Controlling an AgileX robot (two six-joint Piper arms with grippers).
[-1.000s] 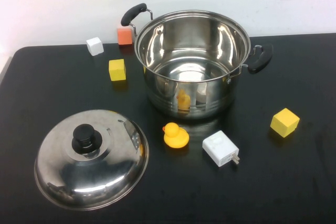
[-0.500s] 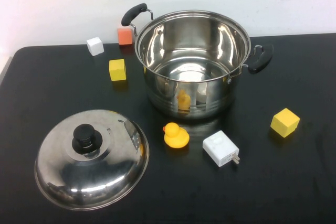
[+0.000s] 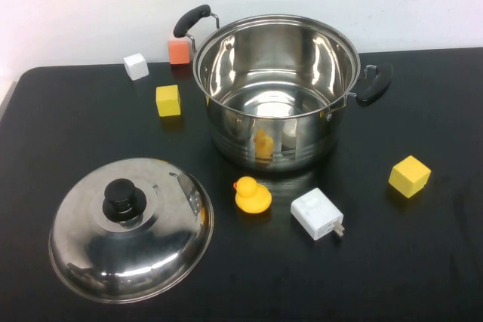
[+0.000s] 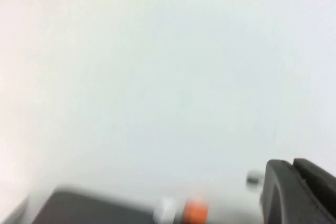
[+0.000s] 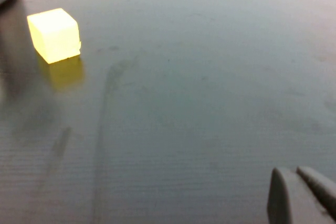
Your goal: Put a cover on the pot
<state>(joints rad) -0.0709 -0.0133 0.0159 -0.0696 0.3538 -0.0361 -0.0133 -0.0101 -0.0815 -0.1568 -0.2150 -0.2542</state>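
The pot (image 3: 275,88) is large, shiny steel with two black side handles. It stands open and empty at the back middle of the black table (image 3: 423,262). The domed steel lid (image 3: 158,254) with a black knob (image 3: 124,197) lies flat at the front left, apart from the pot. Neither gripper shows in the high view. My left gripper (image 4: 293,169) shows only in the left wrist view, shut and empty, facing the white wall. My right gripper (image 5: 294,174) shows only in the right wrist view, shut and empty, low over bare table.
A yellow duck (image 3: 252,195) and a white charger (image 3: 317,213) lie in front of the pot. A yellow cube (image 3: 409,176) sits at the right, also in the right wrist view (image 5: 54,35). Another yellow cube (image 3: 168,100), a white cube (image 3: 136,65) and an orange cube (image 3: 179,50) sit at the back left.
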